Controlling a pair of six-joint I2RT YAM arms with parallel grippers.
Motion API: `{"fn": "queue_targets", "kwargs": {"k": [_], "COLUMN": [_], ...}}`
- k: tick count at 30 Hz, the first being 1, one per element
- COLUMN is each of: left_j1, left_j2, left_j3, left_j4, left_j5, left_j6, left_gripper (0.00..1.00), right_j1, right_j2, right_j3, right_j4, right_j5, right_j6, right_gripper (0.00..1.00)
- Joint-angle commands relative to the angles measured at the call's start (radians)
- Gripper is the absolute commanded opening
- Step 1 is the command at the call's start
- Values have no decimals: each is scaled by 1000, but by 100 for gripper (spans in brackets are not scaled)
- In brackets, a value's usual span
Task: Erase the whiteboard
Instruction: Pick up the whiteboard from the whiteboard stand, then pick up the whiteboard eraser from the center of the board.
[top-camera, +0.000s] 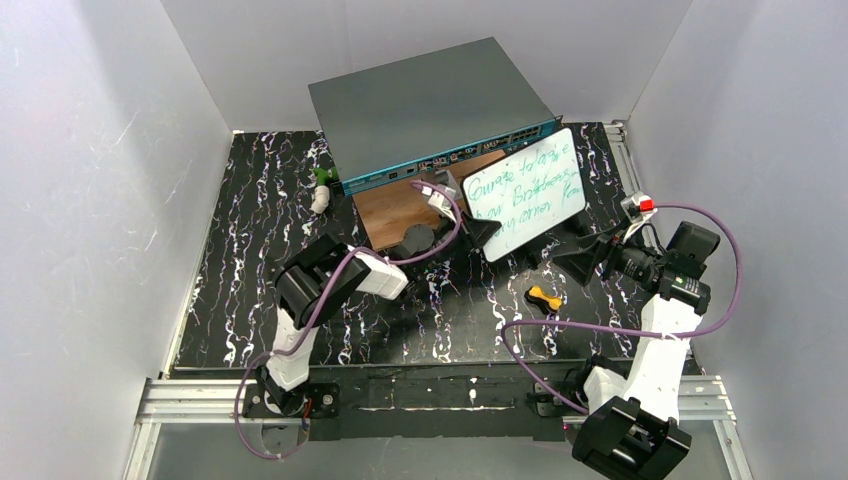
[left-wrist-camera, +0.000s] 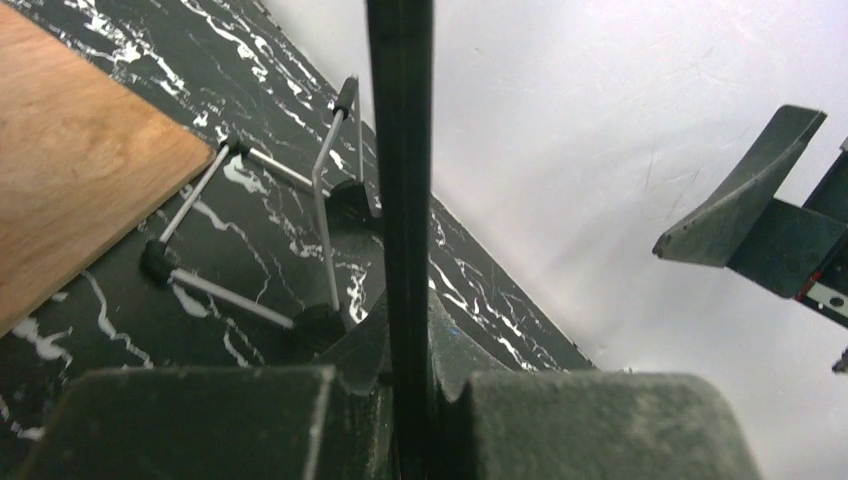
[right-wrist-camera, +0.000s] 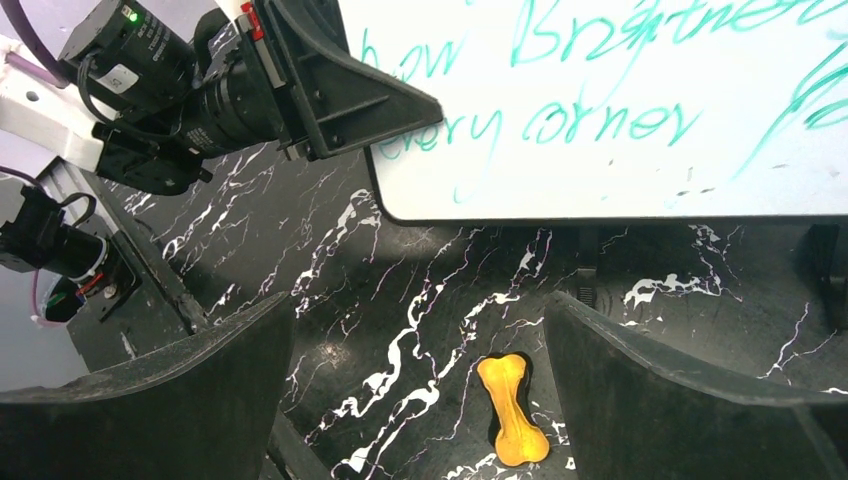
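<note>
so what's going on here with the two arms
The left gripper is shut on the edge of the whiteboard, holding it up at a tilt. The green writing is not wiped yet. The right gripper hangs open beside the board, holding nothing. A small yellow bone-shaped piece lies on the table.

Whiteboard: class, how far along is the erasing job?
Done: the left gripper is shut on the whiteboard at its edge, steadying it. In hand: the right gripper faces the board, open and empty. Left: every line of green writing is there, so all the wiping.
</note>
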Motion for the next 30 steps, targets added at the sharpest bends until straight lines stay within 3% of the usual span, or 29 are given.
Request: {"fn": "queue_targets", "kwargs": {"k": [1, 12, 16, 22, 26, 30], "left_j1": [7, 7, 7, 7, 4, 1], "left_j2": [-136, -400, -529, -790, -1032, -1288], "left_j3": [-62, -261, -372, -518, -593, -650], "left_j4": [174, 100, 33, -192, -407, -629], "left_j5": [1, 56, 59, 83, 88, 50], "left_j6": [-19, -4, -13, 17, 56, 96], "left_gripper": [0, 0, 0, 0, 0, 0], "right_j1": [-7, -7, -6, -7, -4, -4], "right_j2": [-8, -16, -33, -45, -49, -83], "right_j3": [43, 56, 75, 123, 175, 170], "right_j4": [-2, -76, -170, -372, -615, -706], "right_j5": [-38, -79, -124, -121, -74, -16], "right_j6": [-16, -96, -199, -377, -558, -636], "right_gripper": [98, 100, 100, 100, 100, 100]}}
